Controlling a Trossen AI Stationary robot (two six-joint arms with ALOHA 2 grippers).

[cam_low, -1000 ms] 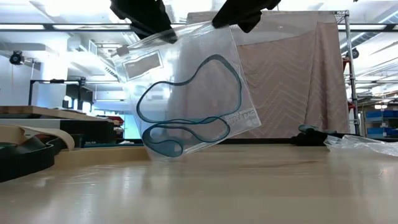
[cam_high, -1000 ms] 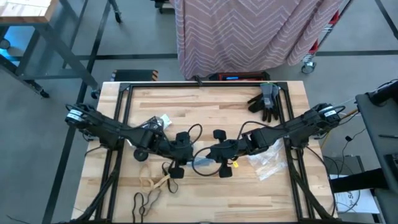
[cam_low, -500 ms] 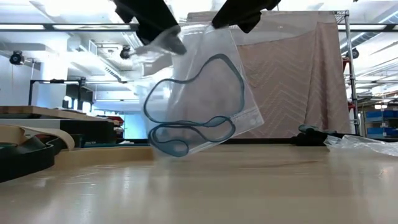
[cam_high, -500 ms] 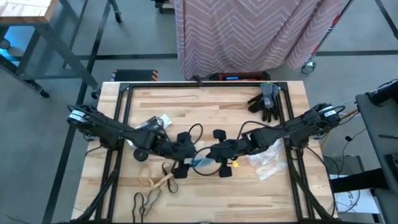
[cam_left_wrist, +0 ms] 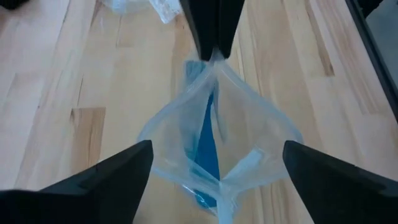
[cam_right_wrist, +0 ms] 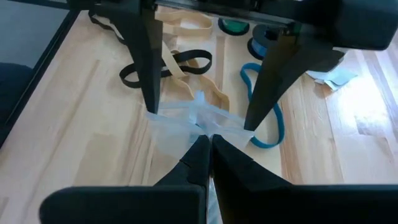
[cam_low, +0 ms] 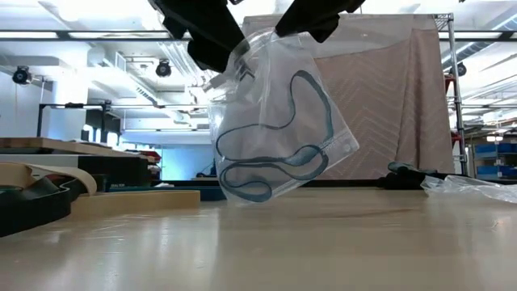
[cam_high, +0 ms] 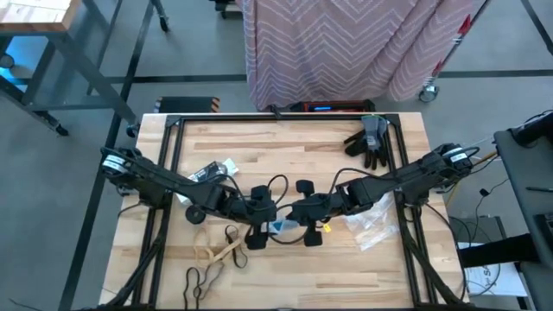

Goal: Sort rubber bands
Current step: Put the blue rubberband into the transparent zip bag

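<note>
Two grippers meet above mid-table: the right gripper (cam_right_wrist: 205,144) is pinched shut on the rim of a clear bag (cam_low: 279,121) holding blue rubber bands (cam_low: 271,158), hanging clear of the table (cam_high: 294,147). Left gripper (cam_left_wrist: 214,171) stands spread wide, straddling the bag's mouth without gripping. Tan and black bands (cam_high: 212,259) lie on the wood near the left arm.

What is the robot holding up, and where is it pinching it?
The right gripper pinches the clear bag by its top edge, with blue bands inside. The left gripper is open around the bag's mouth, holding nothing.
</note>
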